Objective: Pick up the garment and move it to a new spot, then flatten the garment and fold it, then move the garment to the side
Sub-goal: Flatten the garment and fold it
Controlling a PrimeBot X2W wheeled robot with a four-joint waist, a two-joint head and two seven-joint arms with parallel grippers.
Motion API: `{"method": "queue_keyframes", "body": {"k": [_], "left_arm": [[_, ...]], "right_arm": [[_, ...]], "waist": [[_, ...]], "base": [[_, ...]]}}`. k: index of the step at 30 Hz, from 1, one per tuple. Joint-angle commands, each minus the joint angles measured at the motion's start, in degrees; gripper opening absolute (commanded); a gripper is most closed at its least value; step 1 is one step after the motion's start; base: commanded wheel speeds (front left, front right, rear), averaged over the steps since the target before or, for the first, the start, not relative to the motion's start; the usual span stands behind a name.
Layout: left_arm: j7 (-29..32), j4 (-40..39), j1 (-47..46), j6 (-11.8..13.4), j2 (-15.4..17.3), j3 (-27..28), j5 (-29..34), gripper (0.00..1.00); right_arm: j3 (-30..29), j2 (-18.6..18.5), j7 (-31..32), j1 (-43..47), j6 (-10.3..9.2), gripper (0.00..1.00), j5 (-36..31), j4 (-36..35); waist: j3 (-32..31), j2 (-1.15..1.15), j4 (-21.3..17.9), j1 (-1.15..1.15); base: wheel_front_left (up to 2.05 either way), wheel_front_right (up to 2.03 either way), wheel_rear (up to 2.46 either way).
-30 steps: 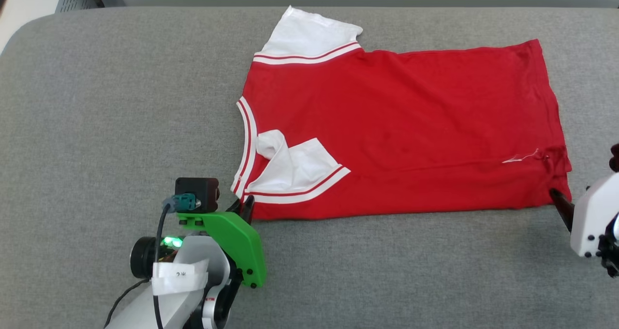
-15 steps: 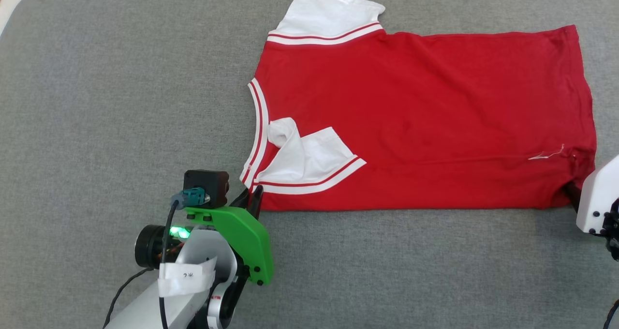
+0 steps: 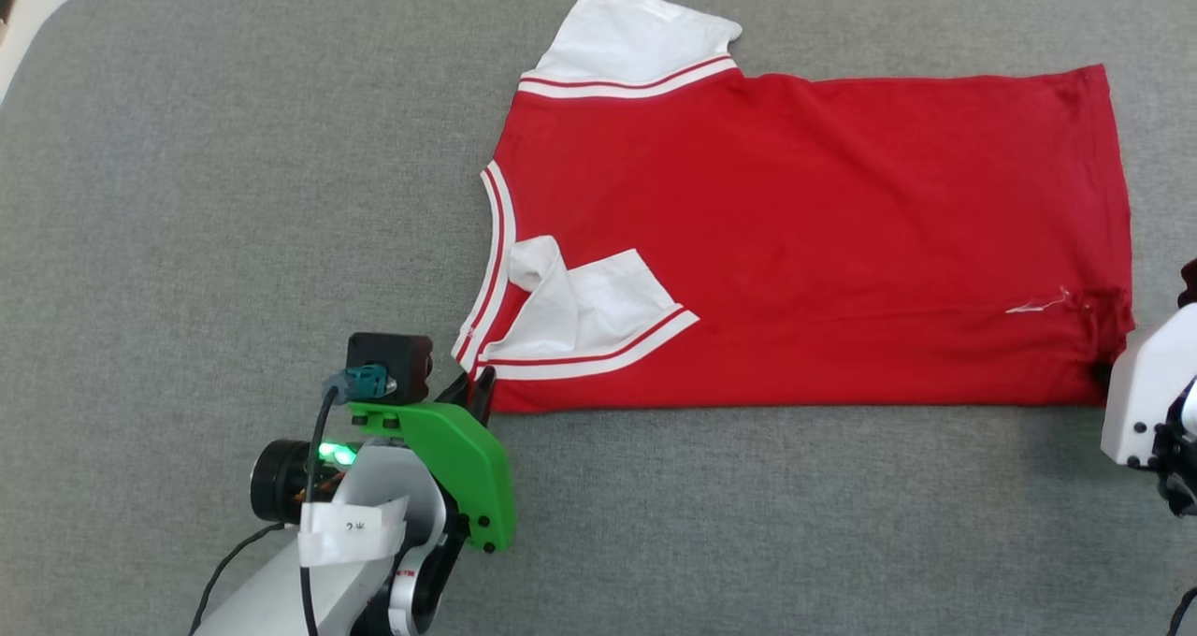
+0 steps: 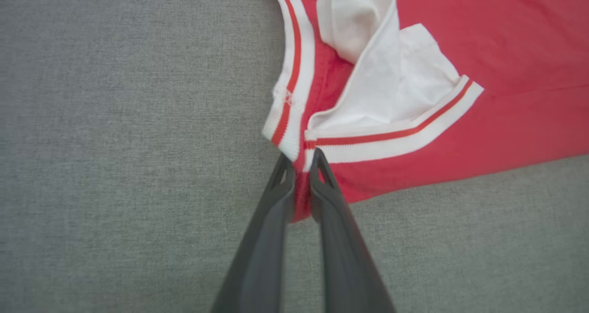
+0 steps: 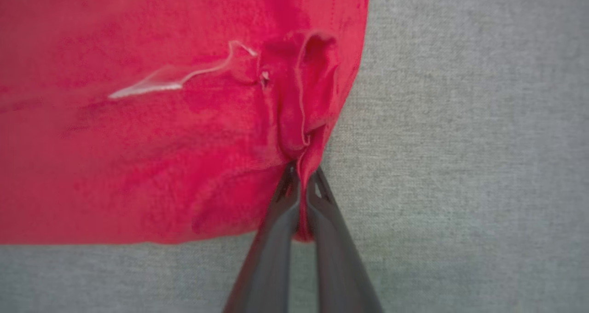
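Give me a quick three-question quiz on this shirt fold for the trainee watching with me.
1. True or false: the left gripper is shut on the shirt beside the collar.
2. What does the right gripper pinch? A the collar, B the hem corner, C a hood.
3. Fill in: the near sleeve lies folded ____ the red body.
Key: 1 true; 2 B; 3 onto.
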Motion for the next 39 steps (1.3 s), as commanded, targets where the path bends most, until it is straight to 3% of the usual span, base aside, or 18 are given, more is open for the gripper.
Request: {"method": "queue_keyframes", "body": {"k": [1, 11, 25, 39], "left_arm": [[-0.1, 0.3, 0.4, -0.2, 0.8, 0.3, -0.6, 0.0], [2.0, 0.5, 4.4, 0.2, 3.4, 0.5, -2.8, 0.0], [6.1, -4.4, 13.3, 3.2, 6.8, -1.5, -5.3, 0.0], [5.1, 1.9, 12.4, 0.3, 4.1, -3.0, -6.0, 0.0]], "right_arm": [[0.3, -0.1, 0.2, 2.3, -0.05, 0.0, 0.4, 1.0], [0.9, -1.8, 0.5, 6.9, -0.05, 0.0, 3.3, -2.2], [-1.2, 0.6, 2.9, 19.4, -0.05, 0.0, 5.3, -8.9], [-1.9, 2.1, 1.0, 21.9, -0.05, 0.0, 4.3, -9.5]], "waist": [[-1.1, 0.0, -0.5, 0.0], [-6.9, 0.0, -1.3, 0.0], [-10.9, 0.0, -1.4, 0.0], [-8.9, 0.0, -2.1, 0.0]], "base": [[0.0, 0.0, 0.0], [0.0, 0.0, 0.0], [0.0, 0.0, 0.0], [0.0, 0.0, 0.0]]}}
